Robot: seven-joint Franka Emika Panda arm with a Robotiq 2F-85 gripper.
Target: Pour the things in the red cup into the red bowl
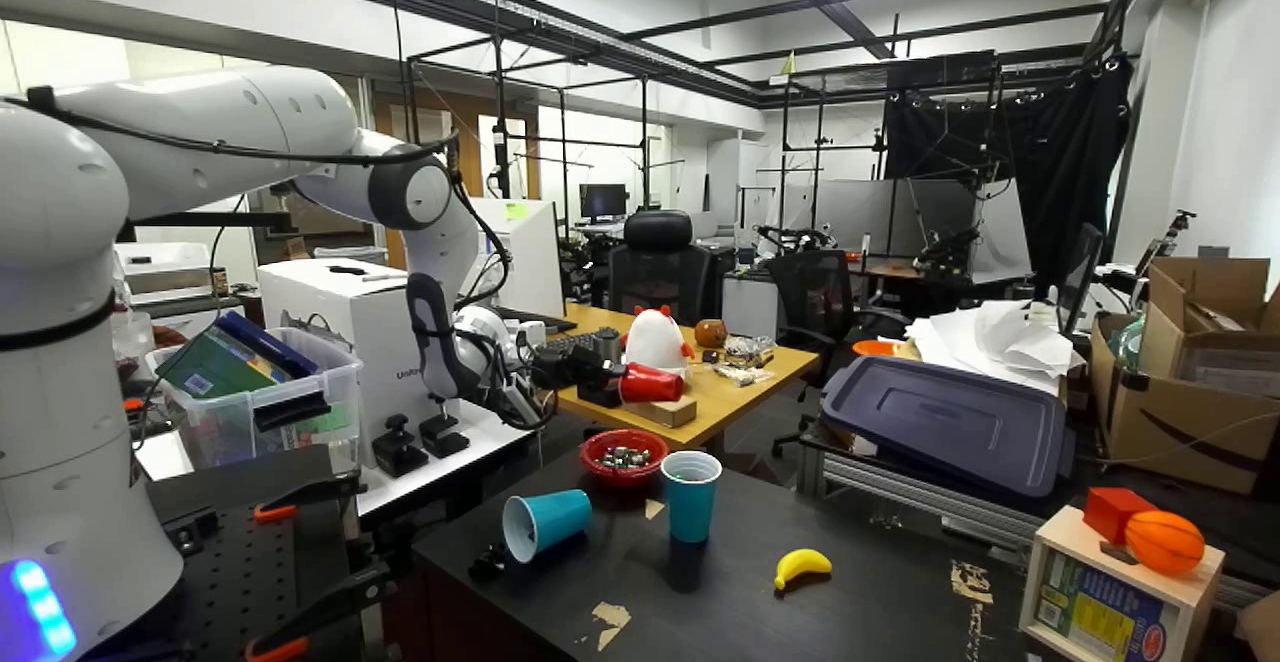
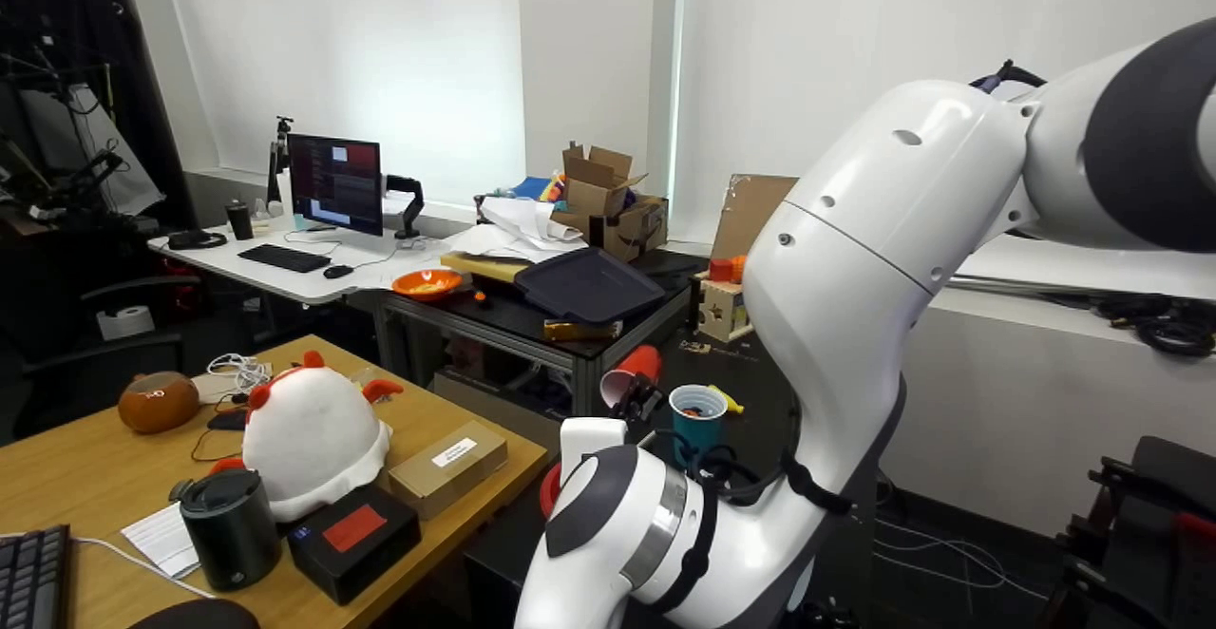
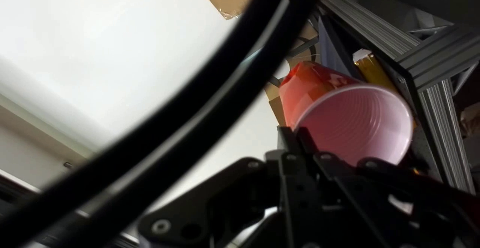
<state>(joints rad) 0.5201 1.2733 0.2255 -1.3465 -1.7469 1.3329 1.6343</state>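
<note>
Claw (image 3: pixel 297 133) tight on the rim of the sideways red cup (image 3: pixel 347 113)

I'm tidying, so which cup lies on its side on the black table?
The blue cup farther from the banana; the other blue cup stands upright, and the tool holds the red cup.

A glossy white robot arm (image 2: pixel 860 201), thick and rounded, with dark grey bands (image 2: pixel 1154 125), small recesses (image 2: pixel 907 137) and a silver ring (image 2: pixel 662 524). Black straps (image 2: pixel 817 486) wrap it; black cables (image 3: pixel 187 105) appear blurred in the wrist view. Blue lights (image 1: pixel 43 604) glow on its white base (image 1: pixel 80 472). The gripper (image 3: pixel 298 132) is black and jointed, dotted with silvery screws (image 3: pixel 161 226).
</note>
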